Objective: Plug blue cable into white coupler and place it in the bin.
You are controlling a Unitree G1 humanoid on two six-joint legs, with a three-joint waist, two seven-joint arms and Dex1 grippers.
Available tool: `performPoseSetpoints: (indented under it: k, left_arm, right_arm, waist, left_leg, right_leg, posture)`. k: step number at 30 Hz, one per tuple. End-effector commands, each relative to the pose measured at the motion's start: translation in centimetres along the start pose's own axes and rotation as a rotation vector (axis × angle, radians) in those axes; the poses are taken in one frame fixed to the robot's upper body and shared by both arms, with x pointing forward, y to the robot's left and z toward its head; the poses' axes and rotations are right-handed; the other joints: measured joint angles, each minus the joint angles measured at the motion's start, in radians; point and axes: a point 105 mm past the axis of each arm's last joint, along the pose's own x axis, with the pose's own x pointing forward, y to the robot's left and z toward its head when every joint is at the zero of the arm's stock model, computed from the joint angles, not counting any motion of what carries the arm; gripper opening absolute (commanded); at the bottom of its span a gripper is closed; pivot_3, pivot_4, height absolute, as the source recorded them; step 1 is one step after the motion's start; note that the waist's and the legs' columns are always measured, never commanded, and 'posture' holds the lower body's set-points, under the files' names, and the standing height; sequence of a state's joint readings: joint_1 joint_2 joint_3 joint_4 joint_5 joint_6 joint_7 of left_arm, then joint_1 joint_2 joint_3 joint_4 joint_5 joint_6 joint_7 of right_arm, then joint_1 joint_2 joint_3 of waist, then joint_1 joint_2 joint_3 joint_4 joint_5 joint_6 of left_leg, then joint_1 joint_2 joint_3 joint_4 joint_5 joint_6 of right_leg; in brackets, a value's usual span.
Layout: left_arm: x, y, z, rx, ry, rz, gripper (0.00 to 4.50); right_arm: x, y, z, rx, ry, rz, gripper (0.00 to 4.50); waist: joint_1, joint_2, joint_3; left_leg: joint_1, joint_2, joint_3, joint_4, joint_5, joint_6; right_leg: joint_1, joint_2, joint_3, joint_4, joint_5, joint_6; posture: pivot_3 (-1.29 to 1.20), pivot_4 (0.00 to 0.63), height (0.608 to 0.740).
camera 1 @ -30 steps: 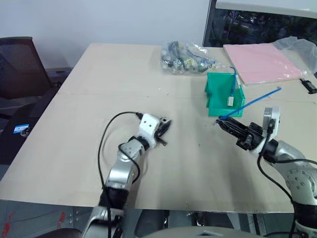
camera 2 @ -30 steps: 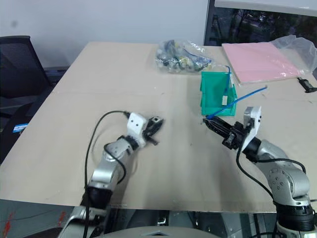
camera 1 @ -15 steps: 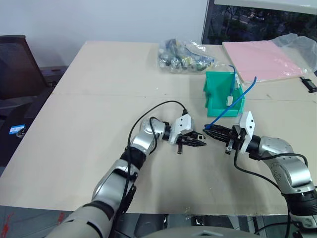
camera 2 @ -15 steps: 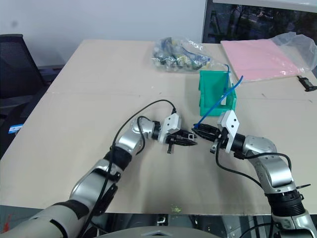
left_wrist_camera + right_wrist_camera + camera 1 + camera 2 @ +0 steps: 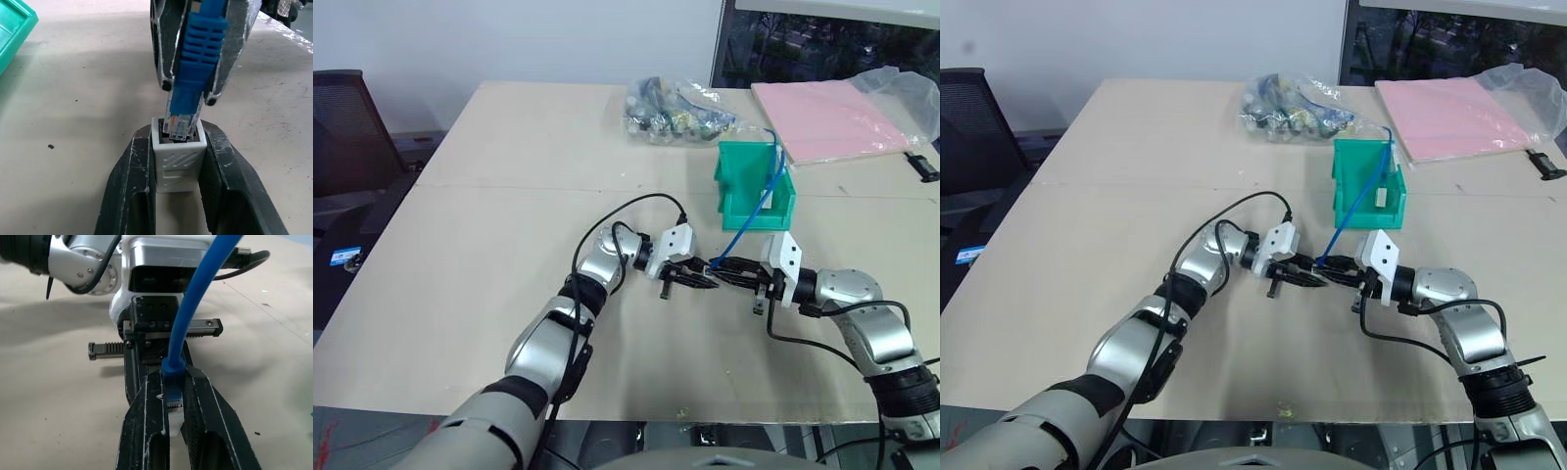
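Note:
The white coupler (image 5: 177, 164) is clamped between the fingers of my left gripper (image 5: 703, 281), its socket facing my right gripper (image 5: 720, 266). The right gripper is shut on the blue boot of the blue cable (image 5: 744, 220). The cable's clear plug end (image 5: 180, 122) sits at the socket's mouth, partly inside it. Both grippers meet tip to tip just above the table, in front of the teal bin (image 5: 736, 196). From the right gripper the cable arcs up over the bin. The right wrist view shows the plug (image 5: 172, 382) between my right fingers, with the left gripper behind it.
A clear bag of mixed cables (image 5: 677, 113) lies at the back of the table. A pink sheet (image 5: 832, 117) lies at the back right. A small white piece (image 5: 1381, 196) rests inside the bin. A black chair (image 5: 347, 117) stands off the left edge.
My left arm swung right and turned its gripper to face the right one. The right gripper came down and left with the cable. Their tips now meet.

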State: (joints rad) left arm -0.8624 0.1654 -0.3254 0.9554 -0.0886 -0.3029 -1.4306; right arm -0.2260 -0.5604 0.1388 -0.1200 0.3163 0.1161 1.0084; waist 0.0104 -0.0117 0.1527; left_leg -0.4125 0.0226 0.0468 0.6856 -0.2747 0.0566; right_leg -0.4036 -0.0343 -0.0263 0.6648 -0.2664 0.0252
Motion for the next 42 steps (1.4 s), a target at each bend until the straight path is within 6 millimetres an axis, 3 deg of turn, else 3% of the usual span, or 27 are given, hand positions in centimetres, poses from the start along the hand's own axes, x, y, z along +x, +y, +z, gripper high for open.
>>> performPoseSetpoints:
  k: [1, 7, 11, 13, 14, 17, 21, 26, 28, 29, 32, 35, 39, 42]
  left_arm:
    - [0.0, -0.8, -1.2, -0.017, 0.055, -0.048, 0.57]
    - [0.1, -0.6, -1.1, -0.006, 0.058, -0.044, 0.57]
    - [0.3, -0.5, -1.0, -0.001, 0.051, -0.034, 0.57]
    - [0.3, -0.4, -1.0, 0.001, 0.050, -0.028, 0.57]
    - [0.3, -0.4, -1.0, 0.002, 0.050, -0.026, 0.57]
    - [0.2, -0.4, -1.1, 0.000, 0.049, -0.020, 0.57]
    - [0.2, -0.6, -1.3, -0.005, 0.048, -0.015, 0.57]
    - [0.1, -0.4, -1.1, -0.019, 0.022, 0.010, 0.57]
    - [0.0, 0.0, -0.4, -0.044, -0.024, 0.037, 1.61]
    - [-0.2, 0.2, 0.0, -0.049, -0.043, 0.054, 1.90]
    - [-0.9, 1.6, 1.5, 0.015, -0.081, 0.219, 3.27]
    - [-3.0, 2.2, 5.0, 0.006, -0.190, 0.364, 4.43]
    - [-5.9, 2.1, 9.0, -0.044, -0.231, 0.554, 4.43]
    - [-7.0, 2.3, 10.6, -0.107, -0.208, 0.666, 4.43]
  right_arm:
    - [-0.4, 0.0, -1.2, -0.023, 0.070, 0.036, 0.00]
    - [0.1, 0.4, -3.7, 0.017, 0.195, 0.084, 0.00]
    - [-0.9, 2.2, -7.7, 0.139, 0.392, 0.134, 0.00]
    - [-1.5, 3.5, -9.0, 0.173, 0.472, 0.180, 0.00]
    - [-1.2, 3.6, -8.7, 0.171, 0.444, 0.177, 0.00]
    - [0.6, 1.1, -4.8, 0.234, 0.182, 0.028, 0.00]
    - [0.8, -2.4, 1.2, 0.225, -0.166, -0.118, 0.00]
    - [0.4, -2.4, 2.1, 0.201, -0.165, -0.094, 0.00]
    - [0.3, -2.4, 2.4, 0.206, -0.169, -0.091, 0.00]
    - [0.2, -2.3, 2.3, 0.203, -0.160, -0.087, 0.00]
    - [0.0, -2.4, 2.5, 0.207, -0.132, -0.092, 0.00]
    - [-1.0, -3.7, 4.4, 0.294, -0.171, -0.113, 0.00]
    - [-2.8, -7.7, 6.4, 0.397, -0.187, -0.214, 0.00]
    - [-3.7, -10.8, 6.5, 0.430, -0.127, -0.293, 0.00]
  waist:
    - [0.000, 0.000, 0.000]
    - [0.000, -0.001, -0.002]
    - [-0.001, -0.003, -0.004]
    - [0.000, -0.005, -0.008]
    - [0.001, -0.007, -0.012]
    - [0.000, -0.010, -0.015]
    - [-0.011, -0.010, -0.013]
    - [-0.013, -0.006, -0.011]
    - [-0.012, -0.005, -0.010]
    - [-0.012, -0.004, -0.010]
    - [-0.012, -0.004, -0.009]
    - [-0.012, -0.003, -0.008]
    - [-0.019, -0.001, -0.006]
    - [-0.015, -0.001, -0.006]
  left_leg:
    - [0.000, 0.000, 0.000, 0.000, 0.000, 0.000]
    - [0.001, 0.000, 0.000, 0.000, 0.000, 0.000]
    - [0.005, 0.000, 0.001, 0.000, 0.000, 0.000]
    - [0.015, 0.000, 0.001, -0.002, 0.000, 0.000]
    - [0.018, 0.001, -0.001, -0.002, 0.000, 0.000]
    - [0.018, 0.001, -0.002, -0.003, -0.001, 0.000]
    - [0.018, 0.002, -0.001, -0.003, 0.000, 0.000]
    - [0.012, 0.000, 0.000, -0.002, 0.000, 0.000]
    - [0.011, 0.000, 0.000, -0.002, 0.000, 0.000]
    - [0.011, 0.000, 0.000, -0.002, 0.000, 0.000]
    - [0.009, 0.000, 0.000, -0.002, 0.000, 0.000]
    - [0.007, 0.000, -0.001, -0.002, 0.000, 0.000]
    - [-0.001, 0.000, -0.001, 0.000, 0.000, 0.000]
    - [-0.001, 0.000, -0.001, 0.000, 0.000, 0.000]
  right_leg:
    - [0.000, 0.000, 0.000, 0.000, 0.000, 0.000]
    - [0.000, 0.000, 0.000, 0.000, 0.000, 0.000]
    - [0.003, 0.000, 0.000, 0.001, 0.000, 0.000]
    - [0.014, -0.001, 0.000, 0.000, 0.000, 0.000]
    - [0.017, -0.001, 0.000, -0.002, 0.000, -0.001]
    - [0.018, -0.002, 0.000, -0.002, 0.000, -0.001]
    - [0.017, -0.005, 0.001, -0.001, 0.000, -0.001]
    - [0.012, -0.007, 0.001, 0.001, 0.001, -0.002]
    - [0.012, -0.007, 0.001, 0.000, 0.001, -0.001]
    - [0.011, -0.007, 0.001, 0.000, 0.001, -0.001]
    - [0.009, -0.008, 0.001, 0.000, 0.001, -0.001]
    - [0.007, -0.009, 0.000, 0.000, 0.001, -0.001]
    - [-0.002, -0.011, 0.000, 0.004, 0.001, -0.001]
    - [-0.002, -0.012, -0.001, 0.006, 0.001, -0.001]
  posture:
    - [0.00, 0.150, 0.740]
    - [0.00, 0.150, 0.740]
    - [0.00, 0.150, 0.740]
    - [0.00, 0.150, 0.740]
    - [0.00, 0.150, 0.740]
    - [0.00, 0.150, 0.740]
    - [0.00, 0.150, 0.740]
    - [0.00, 0.150, 0.740]
    - [0.00, 0.150, 0.740]
    - [0.00, 0.150, 0.740]
    - [0.00, 0.150, 0.740]
    - [0.00, 0.150, 0.740]
    - [0.00, 0.150, 0.740]
    - [0.00, 0.150, 0.740]
